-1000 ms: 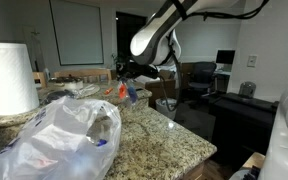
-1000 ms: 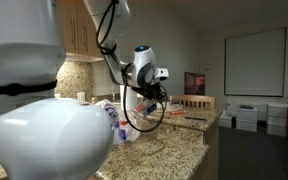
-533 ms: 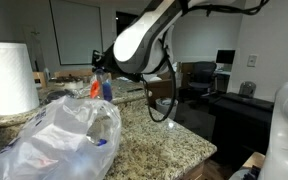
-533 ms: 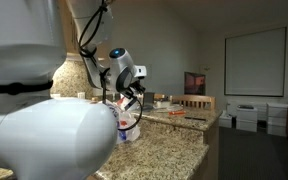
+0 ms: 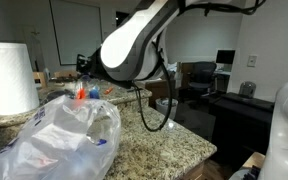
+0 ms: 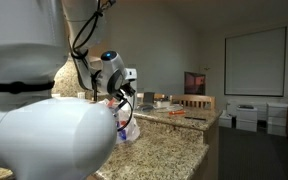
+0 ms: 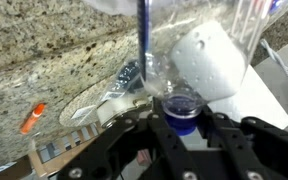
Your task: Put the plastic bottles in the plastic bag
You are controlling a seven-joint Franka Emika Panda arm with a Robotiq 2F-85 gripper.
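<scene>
The gripper (image 7: 183, 122) is closed on a bottle (image 7: 180, 98); in the wrist view its fingers sit on either side of the blue-capped end. In an exterior view the bottle hangs just above the far edge of the bag (image 5: 54, 138), which lies slumped on the counter (image 5: 169, 140). Where the bag's mouth opens is hard to tell, and I judge that the main risk. Released here, the bottle could land on the bag's crumpled outside and roll away across the counter. Lowering could also press the thin plastic down and fold the mouth shut.
</scene>
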